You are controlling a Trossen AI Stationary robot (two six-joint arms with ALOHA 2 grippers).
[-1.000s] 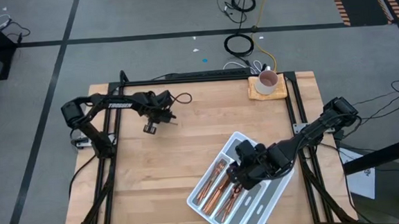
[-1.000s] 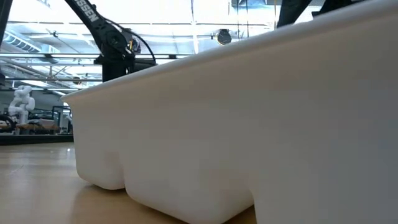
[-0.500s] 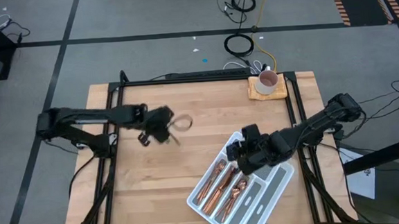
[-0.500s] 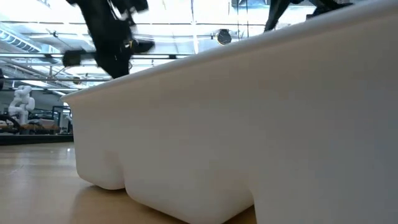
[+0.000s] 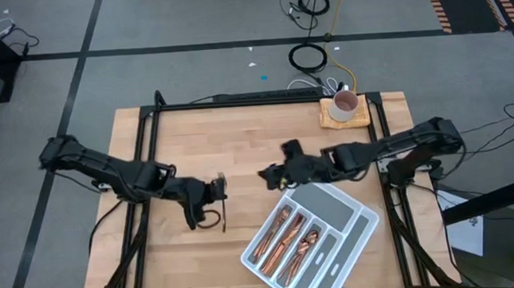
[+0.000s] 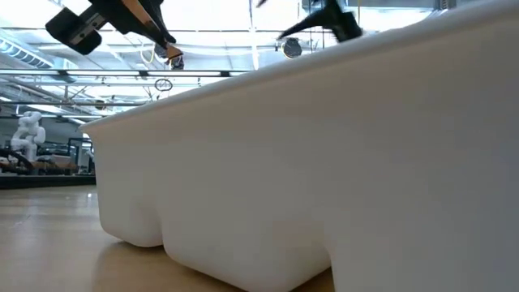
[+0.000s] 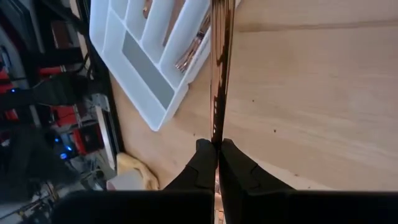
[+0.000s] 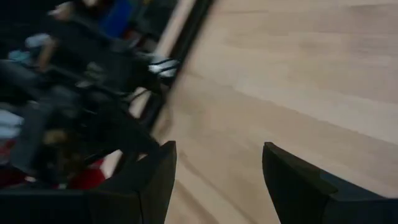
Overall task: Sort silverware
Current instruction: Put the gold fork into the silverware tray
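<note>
My left gripper (image 5: 216,193) hangs over the table's middle left, shut on one slim copper piece of silverware (image 7: 219,68); whether fork, spoon or knife I cannot tell. The white divided tray (image 5: 356,220) lies slantwise at the near right, with several copper pieces (image 5: 285,236) in its left compartments. My right gripper (image 5: 272,172) stands open in the air just beyond the tray's far left corner, with nothing between its fingers (image 8: 155,180). In the low view the tray's wall (image 6: 324,162) fills the picture, and both arms show only along the top. My left gripper pinches one end of the copper piece (image 7: 216,138) between its two fingers. The fingers slant down toward the table's right side. The piece runs crosswise to them, toward the table's near edge. It is lifted clear of the table.
A white mug (image 5: 344,105) stands on a yellow pad at the far right corner. Black frame bars (image 5: 146,151) run along the table's left, right and far sides. Bare wood (image 5: 239,145) lies between the grippers and the far edge.
My left gripper has swung from the table's far left toward the near edge and the tray, rising and rolling, shut on the copper piece all the way. My right gripper has lifted off the tray and gone toward the far left, staying open.
</note>
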